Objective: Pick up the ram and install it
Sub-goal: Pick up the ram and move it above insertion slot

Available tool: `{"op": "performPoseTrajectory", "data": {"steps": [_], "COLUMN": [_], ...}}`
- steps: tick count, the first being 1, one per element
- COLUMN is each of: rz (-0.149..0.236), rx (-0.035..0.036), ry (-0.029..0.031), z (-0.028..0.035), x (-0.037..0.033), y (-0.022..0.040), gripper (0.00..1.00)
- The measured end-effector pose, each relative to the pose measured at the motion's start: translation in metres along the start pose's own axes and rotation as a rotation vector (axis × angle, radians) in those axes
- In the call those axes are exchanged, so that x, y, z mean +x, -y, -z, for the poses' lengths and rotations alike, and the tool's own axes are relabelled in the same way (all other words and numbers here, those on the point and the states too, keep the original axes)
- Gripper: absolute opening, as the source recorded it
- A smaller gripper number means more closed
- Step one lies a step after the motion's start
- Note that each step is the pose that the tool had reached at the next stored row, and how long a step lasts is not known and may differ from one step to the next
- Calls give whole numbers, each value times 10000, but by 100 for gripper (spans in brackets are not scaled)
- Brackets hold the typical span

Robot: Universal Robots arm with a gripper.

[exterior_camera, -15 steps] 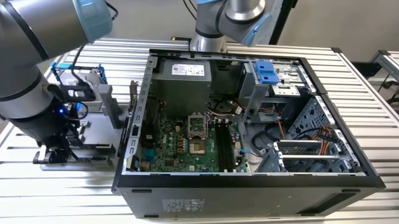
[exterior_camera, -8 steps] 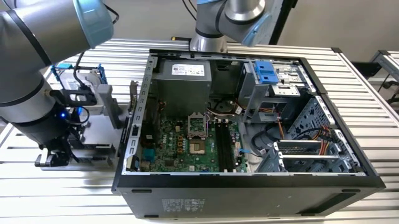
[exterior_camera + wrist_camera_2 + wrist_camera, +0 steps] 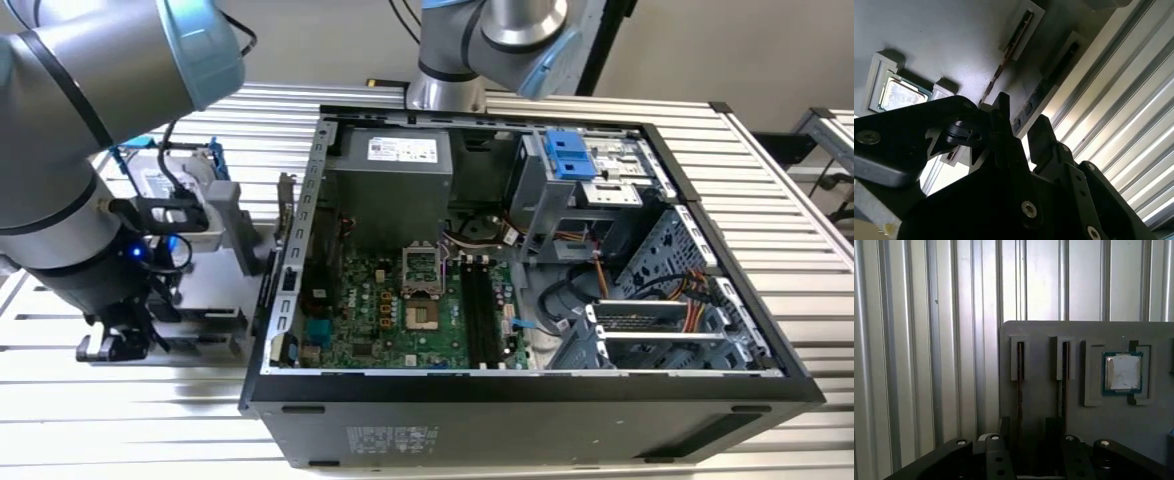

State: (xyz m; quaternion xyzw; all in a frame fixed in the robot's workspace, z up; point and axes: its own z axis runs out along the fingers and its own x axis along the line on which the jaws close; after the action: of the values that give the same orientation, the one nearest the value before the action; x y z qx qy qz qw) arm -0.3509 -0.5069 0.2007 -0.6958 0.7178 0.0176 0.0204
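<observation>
First wrist view: the hand [image 3: 1028, 422] is seen spread, its fingers [image 3: 1054, 432] set either side of the ram [image 3: 1020, 385], which is stood on edge in a grey holder [image 3: 1041, 335]. A second stick [image 3: 1064, 375] is slotted just outside the fingers, with the processor [image 3: 1123, 372] farther beyond.

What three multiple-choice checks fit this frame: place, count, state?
1. The gripper is: A) at the grey holder; B) inside the computer case; C) above the power supply.
2. Ram sticks standing in the holder: A) one; B) two; C) four.
3. The gripper is: A) open; B) shut on the processor; C) shut on a cable.
Answers: 1 A, the holder lies right before it in both wrist views; 2 B, two slots each hold a stick; 3 A, its jaws stand apart.
</observation>
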Motion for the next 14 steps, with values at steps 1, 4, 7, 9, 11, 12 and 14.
{"op": "performPoseTrajectory", "data": {"steps": [1, 4, 7, 9, 11, 12, 14], "rz": [-6, -13, -13, -13, -12, -11, -10], "rx": [-24, -47, -63, -69, -67, -67, -69], "ry": [-4, -5, -7, -9, -6, -5, -7], "z": [-3, -26, -44, -52, -60, -65, -65], "x": [3, 6, 8, 9, 8, 8, 8], "y": [0, -1, 0, -1, 0, 1, 0], "gripper": [100, 100, 100, 100, 100, 100, 100]}}
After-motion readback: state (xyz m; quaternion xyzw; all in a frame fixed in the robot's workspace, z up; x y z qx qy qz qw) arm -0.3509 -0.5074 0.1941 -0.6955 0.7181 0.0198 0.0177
